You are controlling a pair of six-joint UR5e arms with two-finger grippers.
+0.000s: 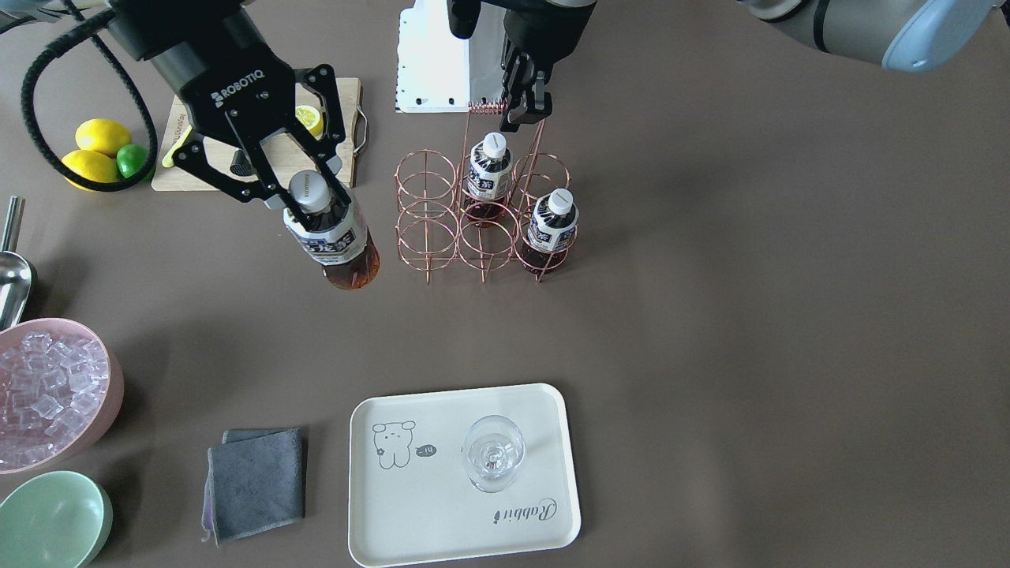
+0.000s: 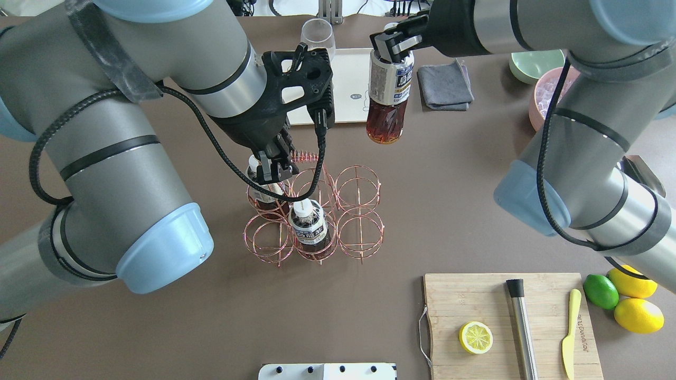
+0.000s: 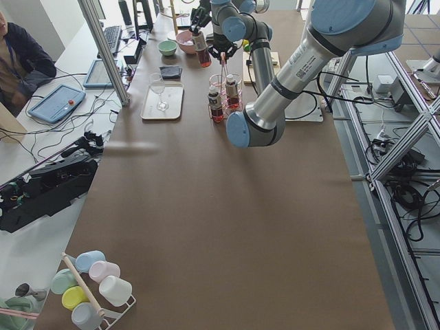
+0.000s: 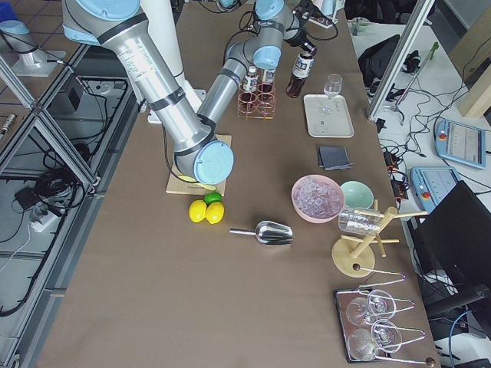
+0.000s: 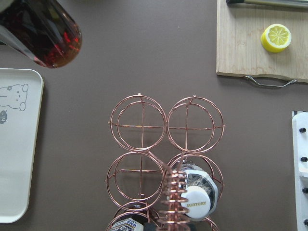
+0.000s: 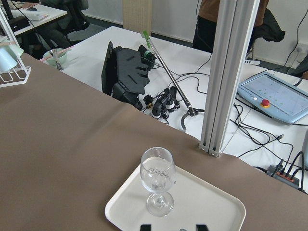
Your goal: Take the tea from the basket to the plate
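Note:
My right gripper (image 1: 312, 197) is shut on the neck of a tea bottle (image 1: 335, 241) and holds it tilted in the air, clear of the basket (image 1: 426, 209) and well short of the plate (image 1: 442, 513). In the overhead view this bottle (image 2: 388, 100) hangs near the plate's (image 2: 348, 79) edge. Two more tea bottles (image 1: 489, 170) (image 1: 552, 225) stand in basket cells. My left gripper (image 1: 525, 106) is shut on the basket's looped handle (image 1: 487, 106), beside its coil. A clear stemmed glass (image 1: 492, 451) stands on the plate.
A wooden cutting board (image 2: 507, 322) holds a lemon half, a knife and a steel rod. Lemons and a lime (image 2: 623, 295) lie beside it. A pink ice bowl (image 1: 47, 390), a green bowl (image 1: 47, 521), a grey cloth (image 1: 256, 481) and a metal scoop (image 1: 12, 276) lie near the plate's end.

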